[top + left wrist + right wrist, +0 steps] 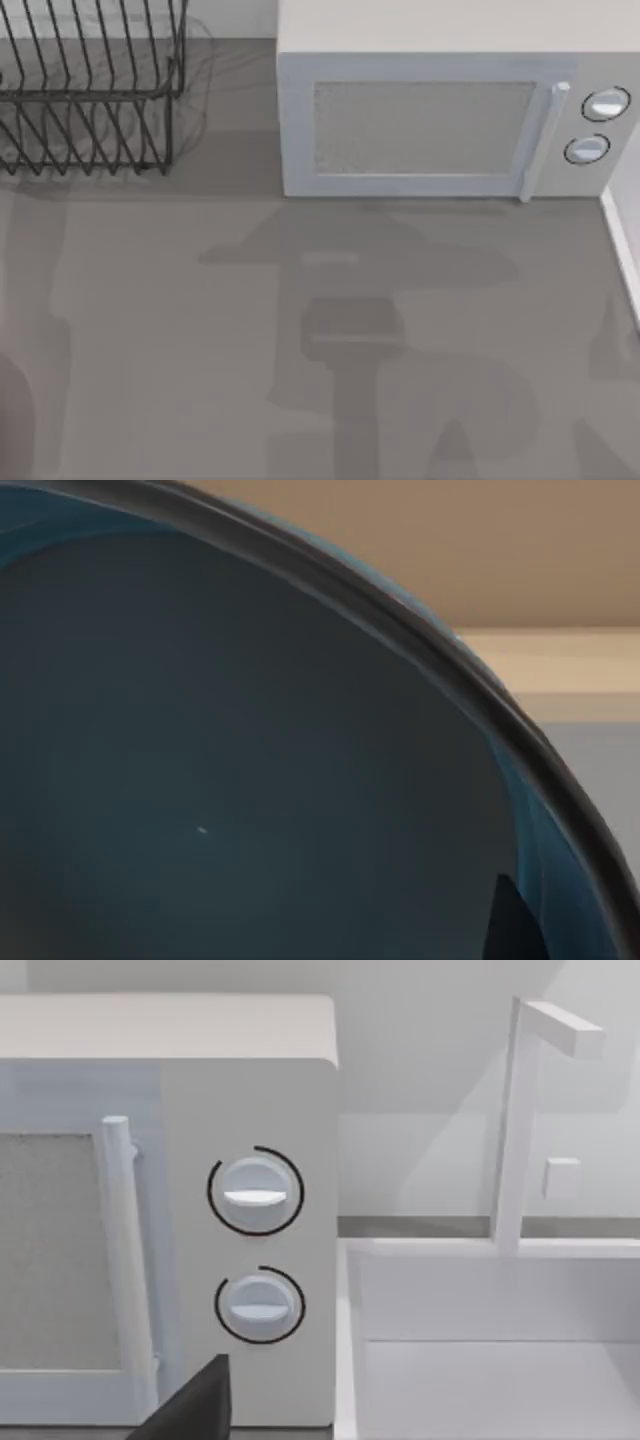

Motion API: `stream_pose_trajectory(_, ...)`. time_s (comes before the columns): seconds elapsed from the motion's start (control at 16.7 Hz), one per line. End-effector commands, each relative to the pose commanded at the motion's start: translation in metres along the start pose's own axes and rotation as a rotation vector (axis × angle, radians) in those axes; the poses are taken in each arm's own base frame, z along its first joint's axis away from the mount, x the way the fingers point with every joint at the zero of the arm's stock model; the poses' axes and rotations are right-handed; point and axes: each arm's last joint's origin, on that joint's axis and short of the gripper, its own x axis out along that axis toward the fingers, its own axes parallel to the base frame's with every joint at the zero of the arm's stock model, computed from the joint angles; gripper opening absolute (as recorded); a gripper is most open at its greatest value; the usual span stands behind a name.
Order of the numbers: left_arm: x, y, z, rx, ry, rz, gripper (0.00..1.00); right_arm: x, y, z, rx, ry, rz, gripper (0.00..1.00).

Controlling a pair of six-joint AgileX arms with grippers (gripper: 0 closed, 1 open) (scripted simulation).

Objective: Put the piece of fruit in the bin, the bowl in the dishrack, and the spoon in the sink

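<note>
Bowl (250,780) close against left wrist camera, apparently carried; end effector grip state cannot tell. Dishrack (90,95) at 10 o'clock on surface (200,350), empty, so bowl step unfinished. Sink (480,1360) beside microwave (440,120) holds no spoon.

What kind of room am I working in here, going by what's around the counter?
Most likely a kitchen counter. A white microwave with two dials stands at the back, a black wire dishrack sits at the back left, and a white sink with a faucet adjoins the microwave. A teal bowl is close to the left wrist camera.
</note>
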Motion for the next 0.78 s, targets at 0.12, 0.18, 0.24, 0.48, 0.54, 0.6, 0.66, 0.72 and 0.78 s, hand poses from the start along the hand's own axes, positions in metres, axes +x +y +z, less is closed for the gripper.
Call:
stream_pose_trajectory(0.12,0.018,-0.003,-0.032,0.003,-0.01,0.0,0.0,0.0,0.0,0.0,0.0,0.0,0.0,1.0)
stream_pose_trajectory(0.18,0.024,-0.005,-0.047,0.002,-0.011,-0.001,0.0,0.0,0.0,0.0,0.0,0.0,0.0,1.0)
stream_pose_trajectory(0.24,0.029,-0.007,-0.06,0.001,-0.009,-0.001,0.0,0.0,0.0,0.0,0.0,0.0,0.0,1.0)
stream_pose_trajectory(0.48,0.035,-0.012,-0.089,-0.003,0.004,-0.001,0.0,0.0,0.0,0.0,0.0,0.0,0.0,1.0)
stream_pose_trajectory(0.54,0.035,-0.012,-0.089,-0.003,0.004,-0.001,0.0,0.0,0.0,0.0,0.0,0.0,0.0,1.0)
stream_pose_trajectory(0.6,0.035,-0.012,-0.089,-0.003,0.004,-0.001,0.0,0.0,0.0,0.0,0.0,0.0,0.0,1.0)
stream_pose_trajectory(0.66,0.035,-0.012,-0.089,-0.003,0.004,-0.001,0.0,0.0,0.0,0.0,0.0,0.0,0.0,1.0)
stream_pose_trajectory(0.72,0.035,-0.012,-0.089,-0.003,0.004,-0.001,0.0,0.0,0.0,0.0,0.0,0.0,0.0,1.0)
stream_pose_trajectory(0.78,0.035,-0.012,-0.089,-0.003,0.004,-0.001,0.08,0.0,0.0,0.0,0.0,0.0,0.0,1.0)
